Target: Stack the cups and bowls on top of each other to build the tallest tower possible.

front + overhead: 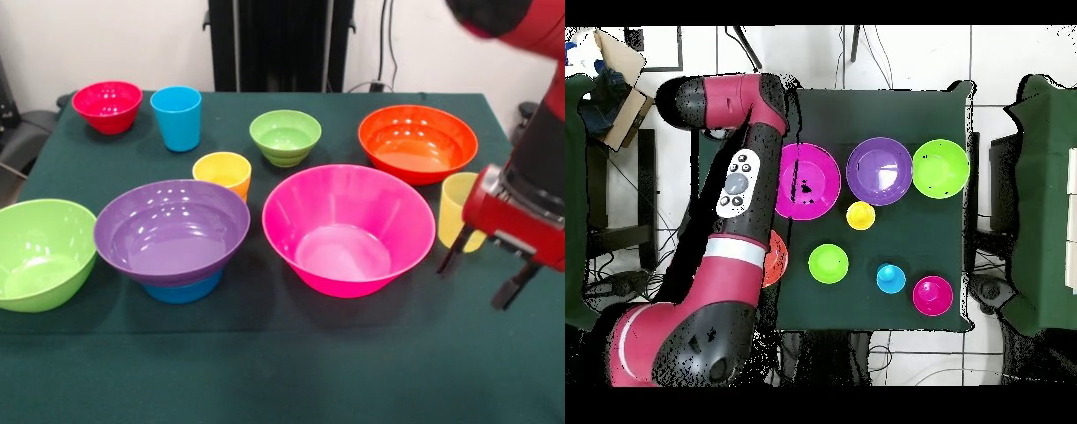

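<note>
In the front view my gripper (pixel 484 272) is open and empty at the right, just in front of the pale yellow cup (pixel 457 210). The big pink bowl (pixel 349 228) stands to its left. The purple bowl (pixel 172 231) sits on the mid blue bowl (pixel 183 290). The big lime green bowl (pixel 40 252), orange-yellow cup (pixel 222 172), small green bowl (pixel 285 137), orange bowl (pixel 418 143), sky blue cup (pixel 177 117) and small red bowl (pixel 107 106) stand apart. In the overhead view the arm (pixel 745 200) hides the gripper and the pale cup beside the pink bowl (pixel 807 180).
The green cloth table (pixel 282 371) has open cloth along its near edge in the front view. The robot's pedestal (pixel 281 44) stands off to the right, outside the front view. In the overhead view the arm covers part of the orange bowl (pixel 777 262).
</note>
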Controlling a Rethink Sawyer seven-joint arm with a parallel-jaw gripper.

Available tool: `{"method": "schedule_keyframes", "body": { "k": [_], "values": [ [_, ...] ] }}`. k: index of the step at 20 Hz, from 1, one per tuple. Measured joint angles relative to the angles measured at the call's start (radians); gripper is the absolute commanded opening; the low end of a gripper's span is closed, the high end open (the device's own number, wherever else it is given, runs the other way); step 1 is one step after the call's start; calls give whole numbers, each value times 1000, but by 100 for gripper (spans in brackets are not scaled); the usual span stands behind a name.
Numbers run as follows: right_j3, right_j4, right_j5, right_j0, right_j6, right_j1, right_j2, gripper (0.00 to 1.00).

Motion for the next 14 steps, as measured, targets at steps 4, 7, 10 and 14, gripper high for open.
{"method": "schedule_keyframes", "body": {
  "k": [4, 7, 10, 14],
  "values": [
    [42, -1, 0, 19, 0, -58, -8, 100],
    [65, -1, 0, 32, 0, -80, -20, 100],
    [95, -1, 0, 50, 0, -102, -38, 100],
    [135, -4, 0, 76, 0, -115, -66, 100]
  ]
}}
